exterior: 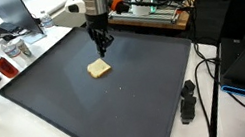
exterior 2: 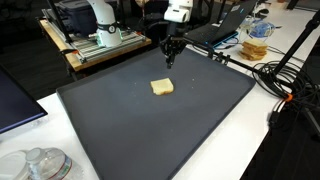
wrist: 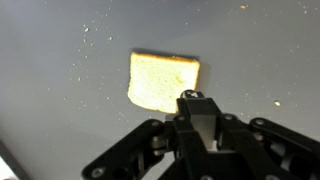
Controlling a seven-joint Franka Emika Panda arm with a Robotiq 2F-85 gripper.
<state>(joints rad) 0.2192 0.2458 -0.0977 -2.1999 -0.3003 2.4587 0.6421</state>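
Here the gripper [exterior: 106, 49] hangs just above a slice of toast [exterior: 98, 69] on the dark mat [exterior: 120, 110]

In the wrist view the gripper [wrist: 200, 135] fills the lower frame, its fingertips closed on a dark thing between them, and its body hides the mat below the toast [wrist: 163, 81]. The toast is pale yellow, squarish with a browner crust, lying flat near the mat's middle, crumbs scattered about it; in an exterior view the toast [exterior 2: 161, 88] lies apart from the gripper [exterior 2: 170, 60]
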